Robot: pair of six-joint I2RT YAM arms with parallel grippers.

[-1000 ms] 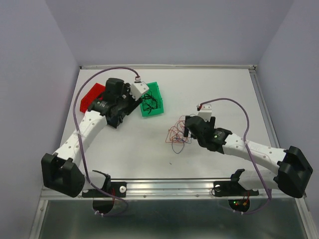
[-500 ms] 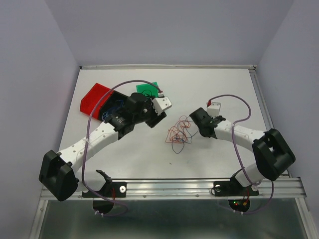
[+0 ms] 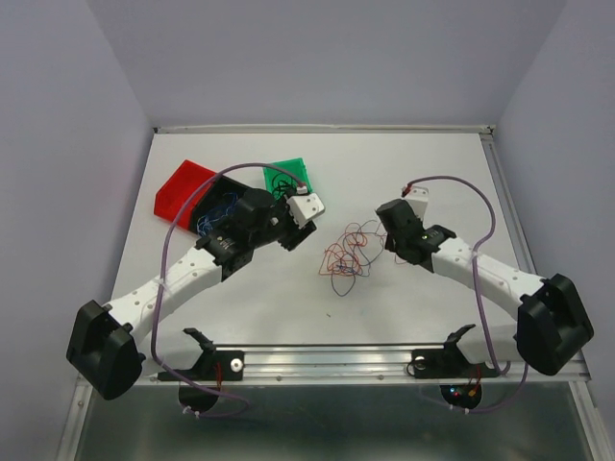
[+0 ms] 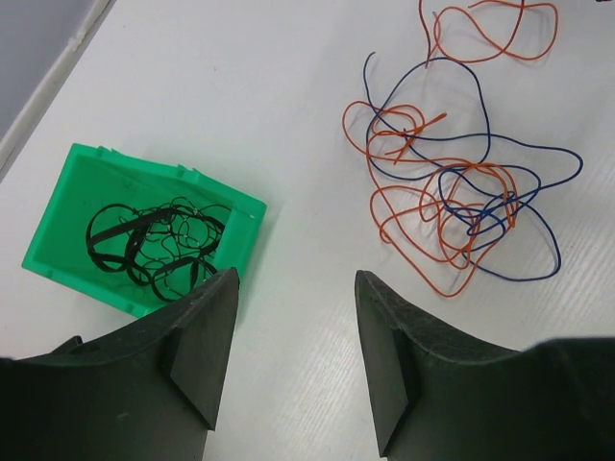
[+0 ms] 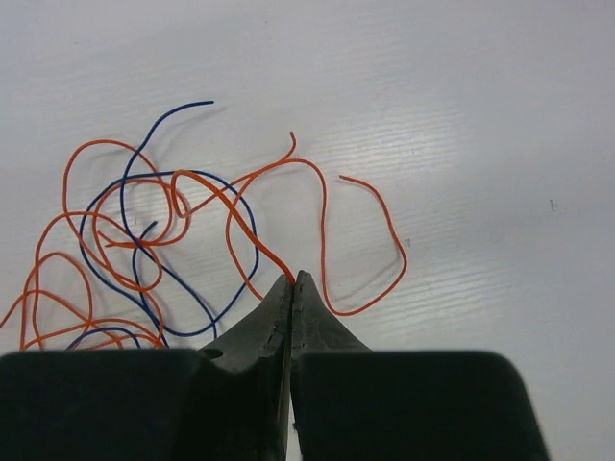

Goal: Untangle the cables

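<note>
A loose tangle of red and blue cables (image 3: pixel 346 252) lies on the white table between my two arms. In the right wrist view my right gripper (image 5: pixel 293 279) is shut on a red cable (image 5: pixel 231 209) that runs from the fingertips up into the tangle. In the top view that right gripper (image 3: pixel 381 242) sits at the tangle's right edge. My left gripper (image 4: pixel 296 279) hangs open above bare table, with the tangle (image 4: pixel 452 192) ahead to its right. Black cables (image 4: pixel 154 240) lie clumped in a green bin (image 4: pixel 67 206) to its left.
The green bin (image 3: pixel 288 173) stands at the back, left of centre. A red bin (image 3: pixel 181 190) sits further left, and blue wires (image 3: pixel 217 207) show beside it, partly under my left arm. Thick purple cables loop along both arms.
The right gripper has shut on a red cable at the tangle's right edge. The left arm has moved to the right, still open.
</note>
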